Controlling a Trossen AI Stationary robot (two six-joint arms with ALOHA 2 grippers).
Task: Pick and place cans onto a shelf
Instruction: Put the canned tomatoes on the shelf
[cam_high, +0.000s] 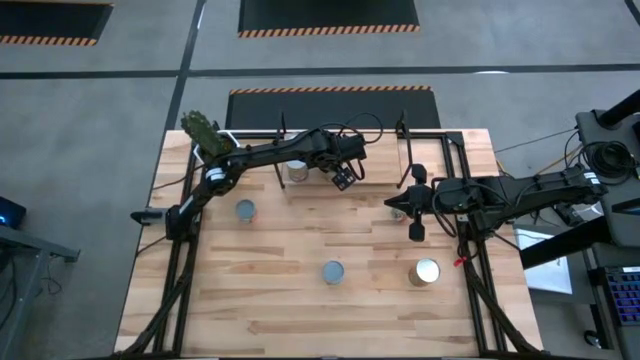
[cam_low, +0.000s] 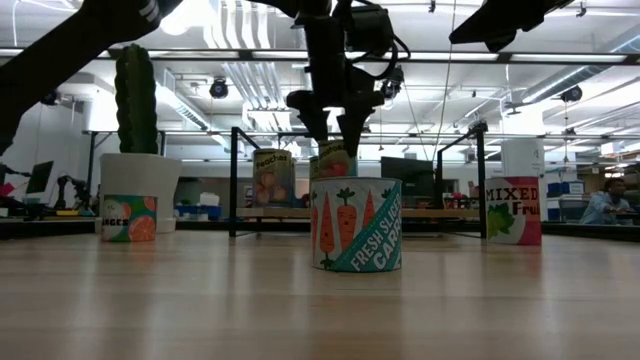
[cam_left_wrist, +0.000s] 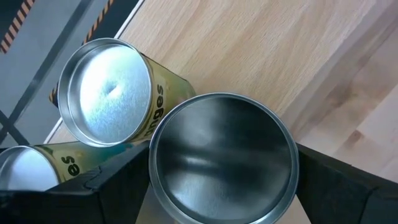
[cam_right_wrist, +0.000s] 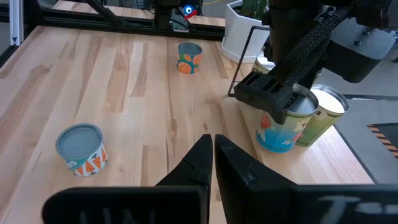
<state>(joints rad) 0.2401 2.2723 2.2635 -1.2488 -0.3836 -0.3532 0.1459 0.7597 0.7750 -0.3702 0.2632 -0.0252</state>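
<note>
Hovers over the shelf (cam_high: 385, 165) near its left end: left gripper (cam_right_wrist: 280, 102), spread wide astride an upright can (cam_left_wrist: 224, 155) that stands on the board, seemingly let go rather than squeezed. Set tight beside two yellow-labelled cans (cam_left_wrist: 106, 87) already on the shelf, likely to keep the row compact and leave the right end free. Waits off the shelf's right end, high over the table (cam_high: 300, 310): right gripper (cam_right_wrist: 212, 146), clenched on nothing. Left in front of the shelf, well apart: four more cans (cam_high: 333, 271), upright and easy to take from above. Pale planked wood, smooth and level. Just beyond the shelf's left end, a white cactus pot (cam_low: 135, 185). Behind the shelf, an open hall with ceiling lights and a seated person (cam_low: 605, 200).
</note>
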